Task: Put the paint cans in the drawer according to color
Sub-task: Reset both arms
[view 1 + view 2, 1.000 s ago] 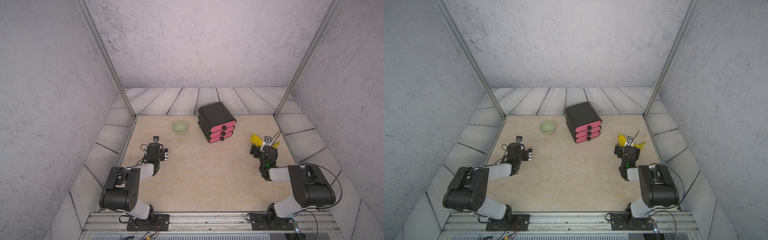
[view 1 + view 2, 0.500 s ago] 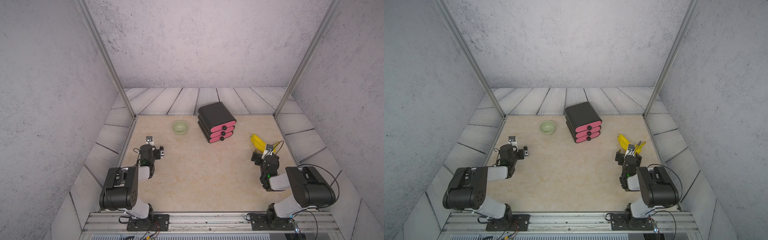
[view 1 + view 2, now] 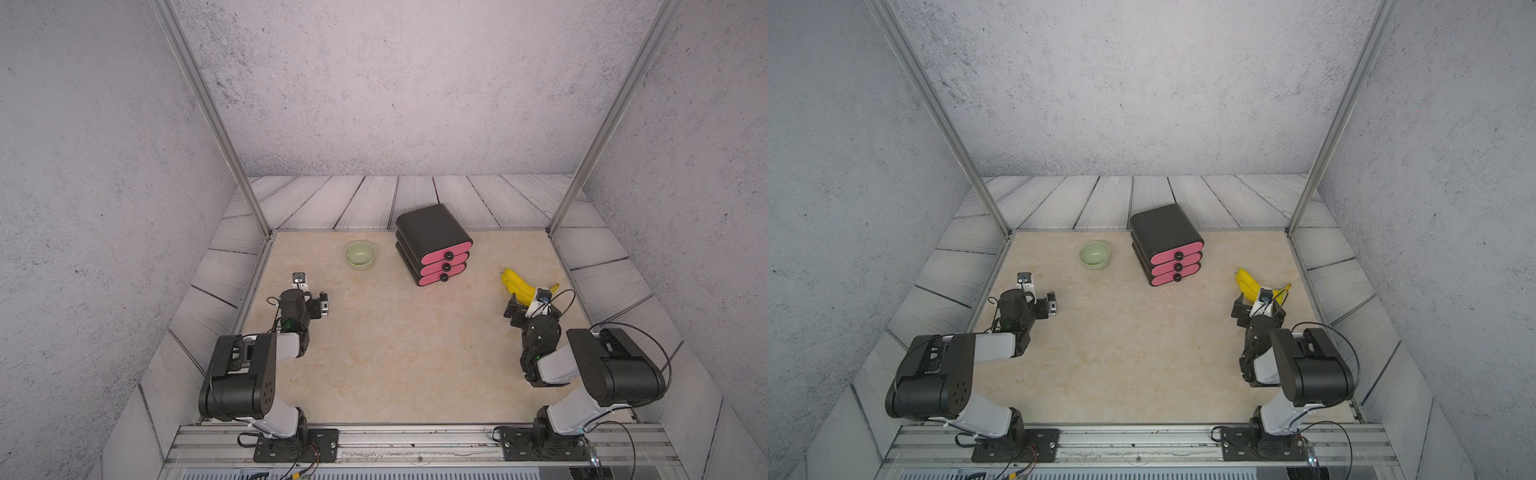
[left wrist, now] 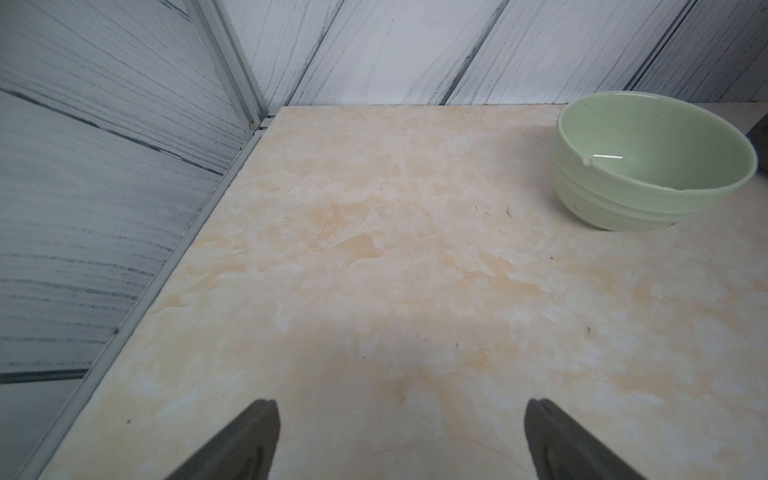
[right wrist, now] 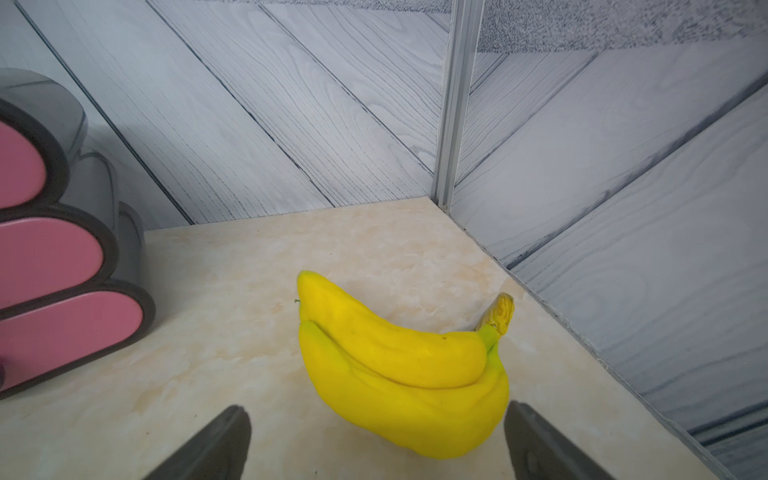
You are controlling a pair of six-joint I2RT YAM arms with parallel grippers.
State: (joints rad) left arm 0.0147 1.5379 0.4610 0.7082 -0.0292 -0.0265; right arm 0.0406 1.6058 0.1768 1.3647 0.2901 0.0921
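No paint cans show in any view. The drawer (image 3: pixel 434 245) (image 3: pixel 1167 243) is a black chest with three pink fronts, all pushed in, at the back middle of the table; its side shows in the right wrist view (image 5: pixel 62 257). My left gripper (image 3: pixel 308 297) (image 3: pixel 1039 296) (image 4: pixel 401 415) hangs low at the left edge, open over bare table. My right gripper (image 3: pixel 532 309) (image 3: pixel 1260 311) (image 5: pixel 378 409) is open at the right edge, with nothing gripped.
A pale green bowl (image 3: pixel 360 255) (image 3: pixel 1095 255) (image 4: pixel 652 162) stands left of the drawer and looks empty. A bunch of yellow bananas (image 3: pixel 517 284) (image 3: pixel 1249 283) (image 5: pixel 399 365) lies just ahead of the right gripper's fingers. Sloping grey panels and metal posts (image 3: pixel 208 116) ring the table.
The right arm has drawn back a little toward its base. The left gripper turned a little, and the right one pulled back from the bananas. Both stayed open.
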